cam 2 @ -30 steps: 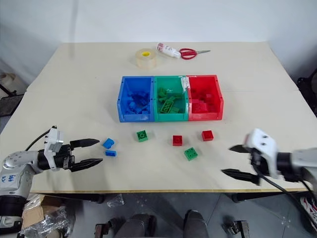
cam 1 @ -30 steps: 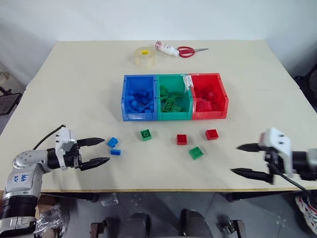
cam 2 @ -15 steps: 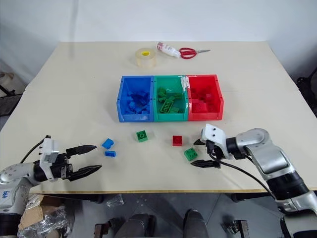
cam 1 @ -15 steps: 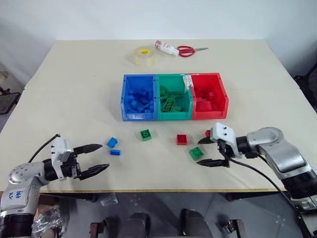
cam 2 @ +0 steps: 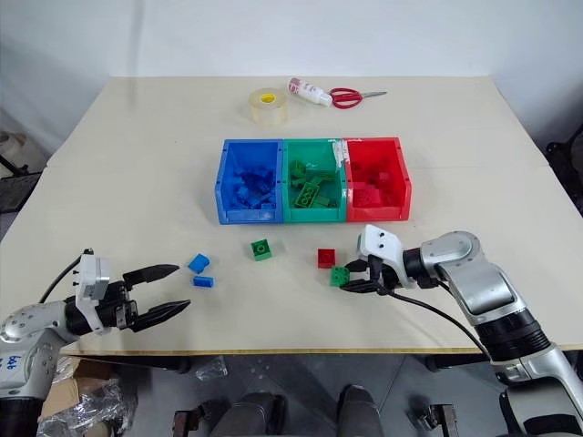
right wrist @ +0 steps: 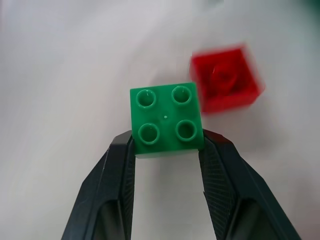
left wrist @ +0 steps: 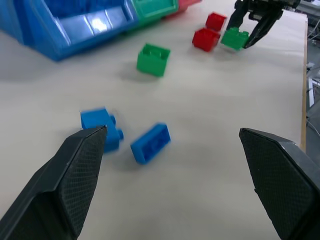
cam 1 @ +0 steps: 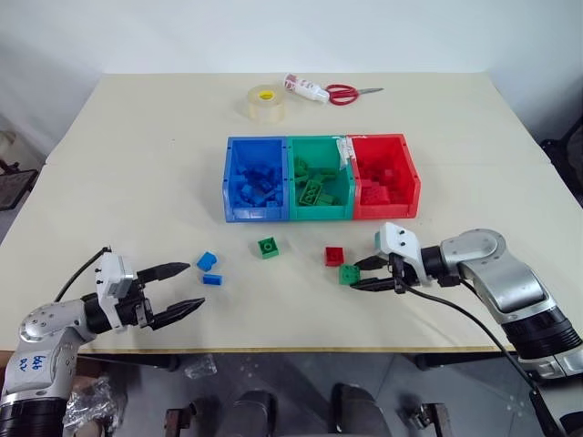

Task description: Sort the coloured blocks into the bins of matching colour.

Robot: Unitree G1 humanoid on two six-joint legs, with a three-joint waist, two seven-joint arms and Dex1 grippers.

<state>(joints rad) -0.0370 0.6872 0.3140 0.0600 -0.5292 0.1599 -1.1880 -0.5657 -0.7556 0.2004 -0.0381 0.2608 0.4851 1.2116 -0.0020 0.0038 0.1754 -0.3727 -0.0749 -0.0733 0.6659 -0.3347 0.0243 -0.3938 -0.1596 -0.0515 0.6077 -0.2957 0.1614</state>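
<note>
Gripping the green block [right wrist: 165,119] by two opposite flat sides, the right gripper [cam 2: 357,275] has its fingers clamped on it, up off the table [cam 1: 137,164] just beside a red block [cam 1: 334,256]. Small, hard and light by the look of it, and those smooth walls could slip, so a square pinch low on the sides seems wise. Ahead sits the green bin [cam 1: 319,211], between blue and red. Out on the other side, the left gripper [cam 1: 178,290] has its fingers wide apart, empty, near two blue blocks [cam 1: 209,268].
</note>
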